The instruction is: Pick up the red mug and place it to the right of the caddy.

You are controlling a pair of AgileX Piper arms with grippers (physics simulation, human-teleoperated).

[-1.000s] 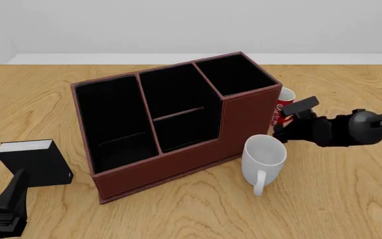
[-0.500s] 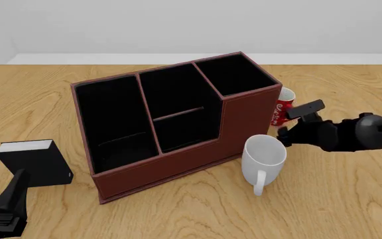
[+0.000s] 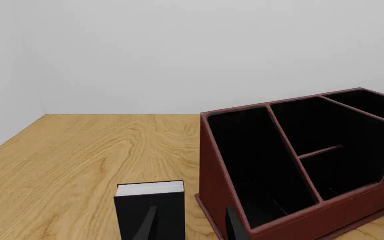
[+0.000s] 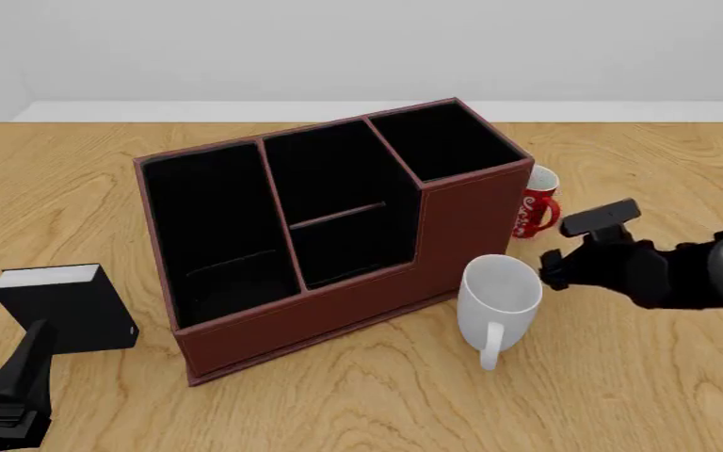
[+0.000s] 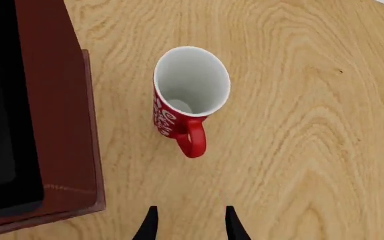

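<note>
Overhead, you have a light wood-grain bench (image 4: 638, 377) running back to a plain pale wall, with a white strip along the far edge where the two meet; the wall turns a corner past the bench's left edge.

Your caddy (image 4: 324, 231) sits mid-bench, its three black-lined compartments open to you. The red mug (image 4: 535, 209) stands upright on the bench just beside the caddy's right end, toward the far side, handle turned away from the caddy. White script runs down its red side, too small and foreshortened to read.

Your right end effector (image 4: 560, 252) hangs near the mug, apart from it, fingers (image 5: 233, 226) parted with nothing between them. A white mug (image 4: 497, 301) stands nearer you, off the caddy's front right corner, just beside that end effector.

Your left end effector (image 3: 190, 226) is low at the near left corner, fingers spread and empty, just in front of a small black book-like box (image 4: 67, 303). No other lettering is legible anywhere.
</note>
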